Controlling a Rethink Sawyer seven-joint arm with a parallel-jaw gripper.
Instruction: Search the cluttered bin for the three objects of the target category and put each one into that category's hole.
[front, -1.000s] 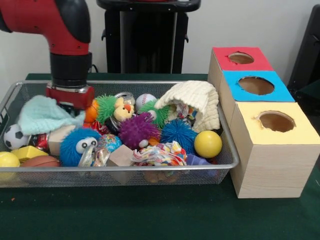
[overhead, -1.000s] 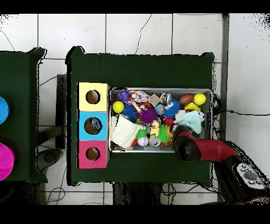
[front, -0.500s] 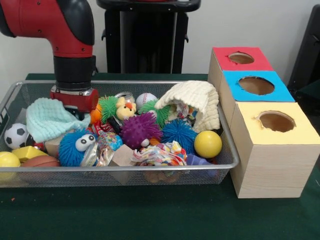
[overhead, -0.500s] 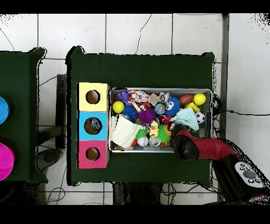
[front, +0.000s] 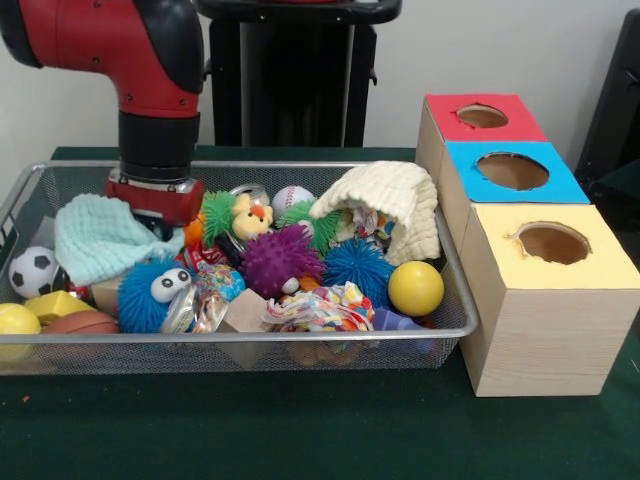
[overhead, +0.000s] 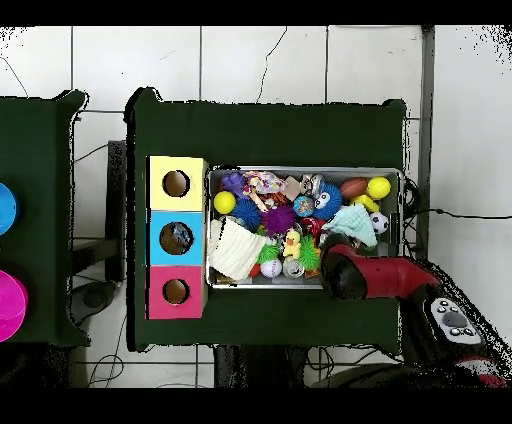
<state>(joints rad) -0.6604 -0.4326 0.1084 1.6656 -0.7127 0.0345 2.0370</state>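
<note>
A wire bin (front: 455, 325) sat on the green table (front: 300, 430), packed with toys. In the front view, at its left end lay a soccer ball (front: 32, 271), a yellow ball (front: 17, 320) and a brown ball (front: 82, 322) near the front rim. A mint cloth (front: 103, 237) lay behind them, touching the arm's red wrist. The gripper (front: 152, 212) reached down into the clutter beside that cloth; its tips were hidden, so I could not tell if it was spread or pinching. Right of it sat a blue googly-eyed ball (front: 152, 293), a yellow duck (front: 246, 218), a baseball (front: 290, 199), a purple spiky ball (front: 277, 259), a blue spiky ball (front: 356, 265) and a second yellow ball (front: 415, 288). A cream cloth (front: 392, 205) draped the far right corner. Just right of the bin stood three boxes: red (front: 481, 117) farthest, blue (front: 512, 171) between, yellow (front: 552, 243) nearest, each with a hole on top.
</note>
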